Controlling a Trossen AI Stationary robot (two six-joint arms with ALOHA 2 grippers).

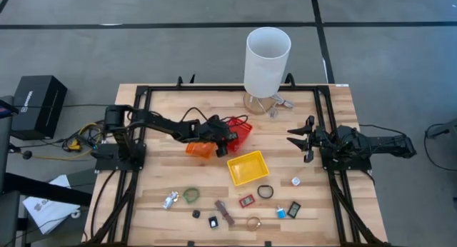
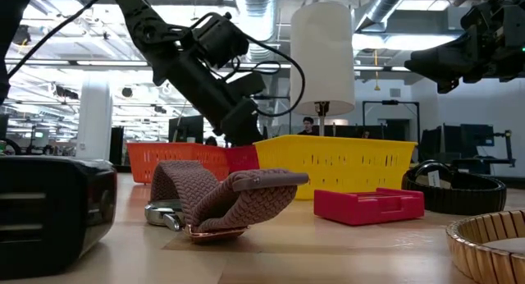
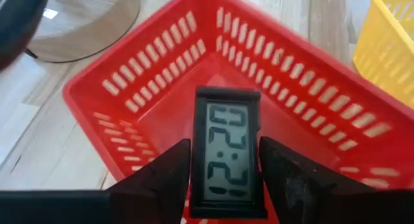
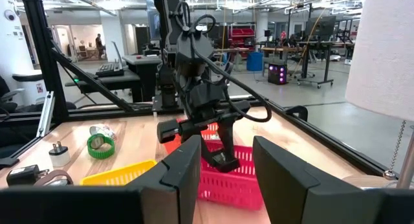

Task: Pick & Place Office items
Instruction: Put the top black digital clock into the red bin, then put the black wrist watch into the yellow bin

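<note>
My left gripper (image 1: 230,138) hovers over the red mesh basket (image 1: 243,125) and is shut on a small black digital clock (image 3: 226,120) with a grey display. My right gripper (image 1: 296,140) is open and empty, raised above the table's right side, pointing toward the baskets. The other office items lie on the wood near the table's near edge: a silvery clip (image 1: 170,199), green ring (image 1: 191,195), brown strip (image 1: 225,213), red block (image 1: 246,200), black ring (image 1: 265,191), gold ring (image 1: 253,222) and blue block (image 1: 280,212). My left gripper pinches the clock between its two fingers, one on each long side edge (image 3: 196,169), toward the end nearest the wrist. The fingers (image 3: 162,179) slant down from the table's left. The clock is lifted clear, above the red basket's inside, with its display facing the wrist camera.
An orange basket (image 1: 200,148) lies just left of the red one, and a yellow basket (image 1: 248,167) sits nearer the middle. A tall white cylinder (image 1: 268,58) on a round wooden foot stands at the far edge. A black frame (image 1: 143,118) runs along the table's sides.
</note>
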